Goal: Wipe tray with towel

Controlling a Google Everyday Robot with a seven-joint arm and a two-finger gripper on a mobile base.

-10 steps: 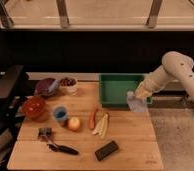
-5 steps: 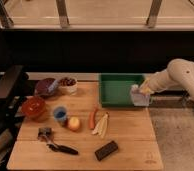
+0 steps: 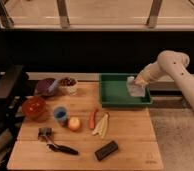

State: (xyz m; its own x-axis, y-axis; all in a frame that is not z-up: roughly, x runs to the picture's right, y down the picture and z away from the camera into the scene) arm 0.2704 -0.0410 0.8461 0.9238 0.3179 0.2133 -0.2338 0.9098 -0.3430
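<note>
tray (image 3: 115, 94): 1 | towel (image 3: 135, 89): 1 | jaws: clamped on towel (over tray's right end)

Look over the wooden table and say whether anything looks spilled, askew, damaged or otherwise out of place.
Nothing stands out. The gripper, shut on the towel, holds it above the right end of the tray. The red bowl and blue cup stand upright, and nothing looks spilled on the table.
</note>
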